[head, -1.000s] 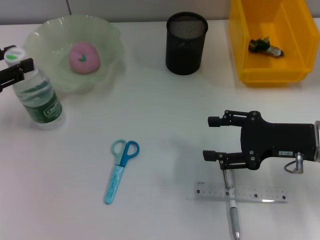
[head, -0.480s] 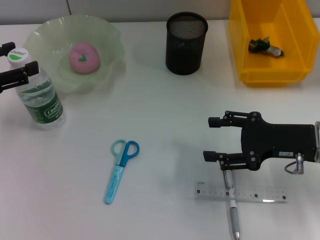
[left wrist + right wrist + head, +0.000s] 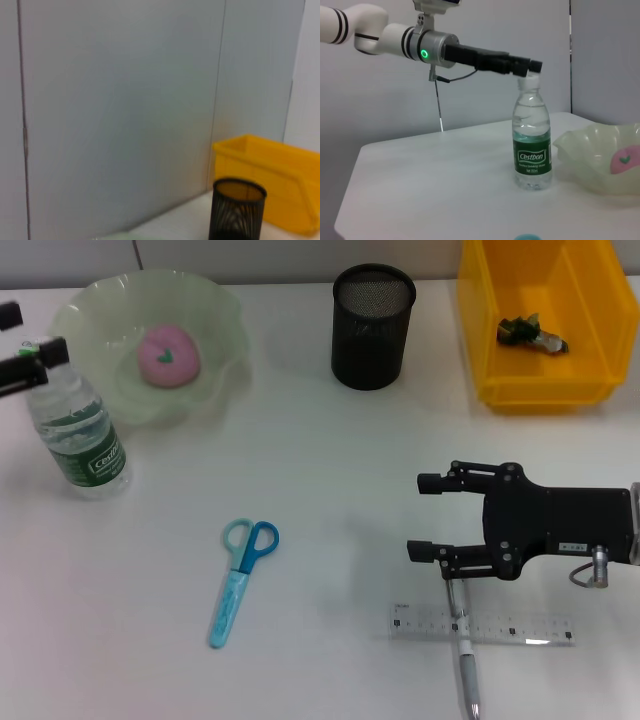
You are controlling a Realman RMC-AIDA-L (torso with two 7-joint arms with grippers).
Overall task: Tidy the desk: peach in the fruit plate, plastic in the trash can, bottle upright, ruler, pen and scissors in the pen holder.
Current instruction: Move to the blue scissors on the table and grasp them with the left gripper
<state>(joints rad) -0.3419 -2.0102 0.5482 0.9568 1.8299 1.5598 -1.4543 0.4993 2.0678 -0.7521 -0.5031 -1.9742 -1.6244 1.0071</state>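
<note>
While idle right end effector (image 3: 430, 515) gapes, left end effector (image 3: 532, 68) level with upright bottle (image 3: 532, 145) cap, grip open

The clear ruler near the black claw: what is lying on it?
A pen lies on the clear ruler, crossing it. Over the plastic the pen shows plainly. Its upper end runs beneath the right gripper, so that end is hidden.

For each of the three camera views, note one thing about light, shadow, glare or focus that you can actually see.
Head view: even overhead light, a soft shadow beside the right gripper, a bright glint on the ruler. Left wrist view: soft focus throughout; the pen holder has fuzzy edges. Right wrist view: the bottle is sharp with highlights on its water; the left gripper is at its cap.
</note>
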